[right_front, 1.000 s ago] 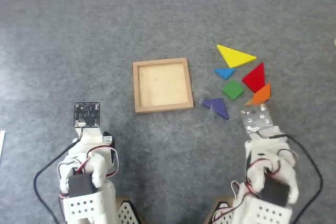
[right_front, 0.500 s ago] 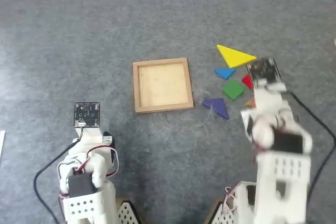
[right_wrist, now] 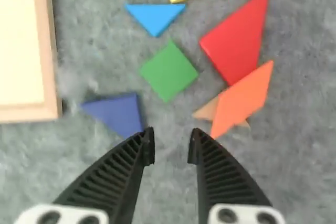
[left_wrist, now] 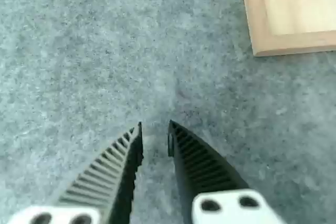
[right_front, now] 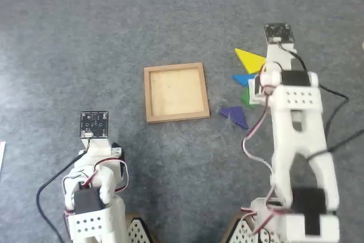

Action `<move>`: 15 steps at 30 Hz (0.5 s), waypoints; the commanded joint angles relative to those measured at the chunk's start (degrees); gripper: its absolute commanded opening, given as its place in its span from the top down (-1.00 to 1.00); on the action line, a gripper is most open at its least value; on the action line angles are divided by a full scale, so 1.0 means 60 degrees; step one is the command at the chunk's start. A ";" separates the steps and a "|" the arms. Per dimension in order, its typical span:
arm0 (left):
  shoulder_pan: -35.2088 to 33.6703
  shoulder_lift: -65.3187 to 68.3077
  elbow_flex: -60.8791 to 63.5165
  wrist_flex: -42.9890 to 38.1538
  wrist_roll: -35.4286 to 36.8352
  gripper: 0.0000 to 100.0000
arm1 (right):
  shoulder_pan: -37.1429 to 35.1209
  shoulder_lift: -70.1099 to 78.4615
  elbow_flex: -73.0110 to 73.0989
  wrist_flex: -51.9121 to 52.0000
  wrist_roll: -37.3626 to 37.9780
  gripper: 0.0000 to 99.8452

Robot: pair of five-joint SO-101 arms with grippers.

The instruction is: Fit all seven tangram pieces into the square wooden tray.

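Note:
The square wooden tray (right_front: 149, 95) lies mid-table with nothing in it. To its right lie the yellow triangle (right_front: 250, 60), the blue triangle (right_front: 242, 78) and the purple triangle (right_front: 234, 115). My right arm stretches over the rest of the cluster. Its gripper (right_wrist: 171, 137) hovers open and holds nothing, between the purple triangle (right_wrist: 118, 111) and the orange parallelogram (right_wrist: 241, 98). Ahead of it are the green square (right_wrist: 168, 70), the red triangle (right_wrist: 236, 38) and the blue triangle (right_wrist: 155, 15). A small tan piece (right_wrist: 206, 111) peeks from under the orange one. My left gripper (left_wrist: 155, 125) is open over bare carpet near the tray's corner (left_wrist: 262, 30).
Grey carpet covers the whole table. My left arm (right_front: 94, 124) sits folded at the front left, well short of the tray. A pale wall edge runs along the far side.
My right arm has lifted from its folded pose and stretched forward over the pieces, now covering the red and orange ones in the high view. The left arm has not moved.

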 commanded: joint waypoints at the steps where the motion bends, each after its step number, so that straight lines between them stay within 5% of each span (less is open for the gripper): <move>1: 0.0029 -0.0176 -0.0110 0.0029 0.0000 0.84 | -0.0051 0.0989 -0.1070 -0.0359 0.0454 0.72; 15: 0.0029 -0.0176 -0.0110 0.0029 0.0000 0.84 | 0.1018 0.4330 -0.3355 -0.0403 0.1348 0.54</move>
